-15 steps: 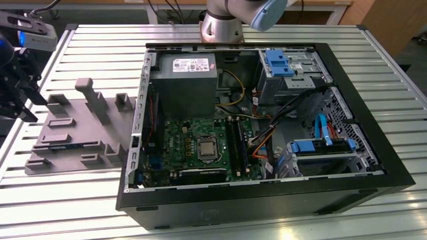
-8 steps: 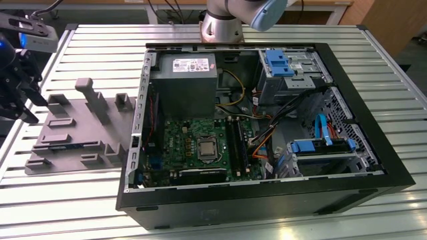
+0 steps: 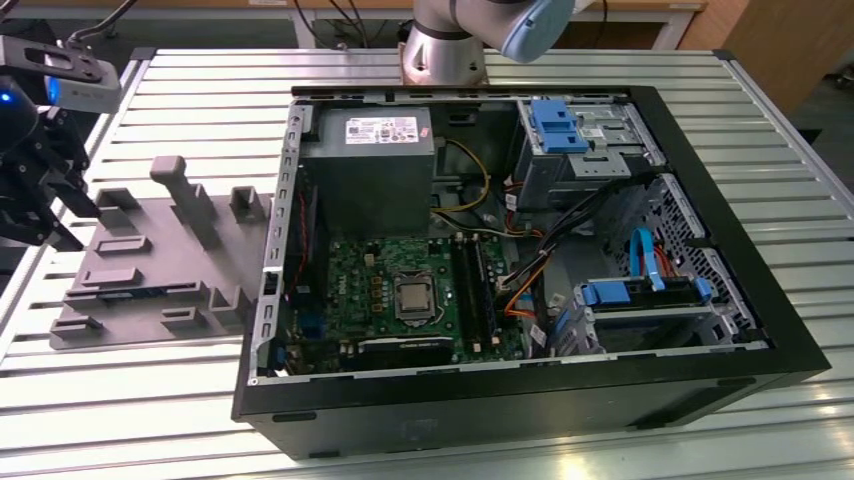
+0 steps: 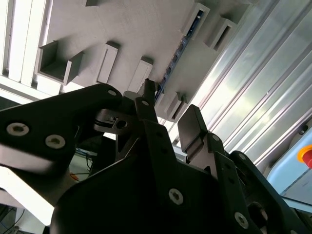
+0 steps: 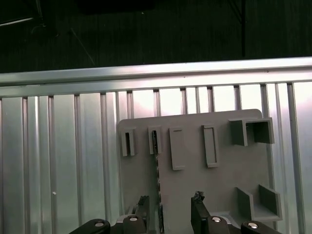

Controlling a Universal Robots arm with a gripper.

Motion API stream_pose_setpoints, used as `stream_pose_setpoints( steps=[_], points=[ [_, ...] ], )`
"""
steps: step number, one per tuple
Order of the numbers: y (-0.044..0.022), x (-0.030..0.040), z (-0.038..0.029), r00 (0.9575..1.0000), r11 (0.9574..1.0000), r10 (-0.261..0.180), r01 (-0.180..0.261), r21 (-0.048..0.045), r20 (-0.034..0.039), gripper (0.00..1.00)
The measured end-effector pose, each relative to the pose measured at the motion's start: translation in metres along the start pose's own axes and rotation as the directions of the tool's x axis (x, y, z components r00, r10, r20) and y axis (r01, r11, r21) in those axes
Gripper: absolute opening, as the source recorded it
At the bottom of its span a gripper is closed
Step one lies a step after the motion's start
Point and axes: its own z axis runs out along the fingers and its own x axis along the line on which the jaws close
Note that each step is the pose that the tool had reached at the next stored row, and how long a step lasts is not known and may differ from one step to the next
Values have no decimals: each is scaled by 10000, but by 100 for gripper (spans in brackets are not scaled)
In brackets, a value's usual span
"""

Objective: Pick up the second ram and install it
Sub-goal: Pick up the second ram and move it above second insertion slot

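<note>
The second ram [image 5: 156, 168] is a thin blue-green stick standing on edge in a slot of the grey holder tray [image 5: 214, 185]. In the second wrist view the ram [image 4: 178, 48] runs along the tray's ridges. In the exterior view the ram [image 3: 144, 293] lies near the tray's front. My gripper [image 3: 51, 215] hangs at the exterior view's left, beside and above the tray's outer edge. In both wrist views its black fingers [image 5: 197, 207] stand apart with nothing between them, and the gripper [image 4: 168, 109] is open, a short way off the ram's near end.
An open black computer case [image 3: 534, 400] lies to the exterior view's right of the tray [image 3: 160, 260], on the ribbed metal table [image 3: 134, 420]. Inside are the green motherboard [image 3: 367, 290], black memory slots [image 3: 470, 285], a power supply [image 3: 367, 170], cables and blue drive bays [image 3: 641, 295].
</note>
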Motion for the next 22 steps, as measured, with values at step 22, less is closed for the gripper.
stream_pose_setpoints(
  steps=[22],
  points=[
    [11,47,149,9999,9998,-152,151,126,8,47]
  ],
)
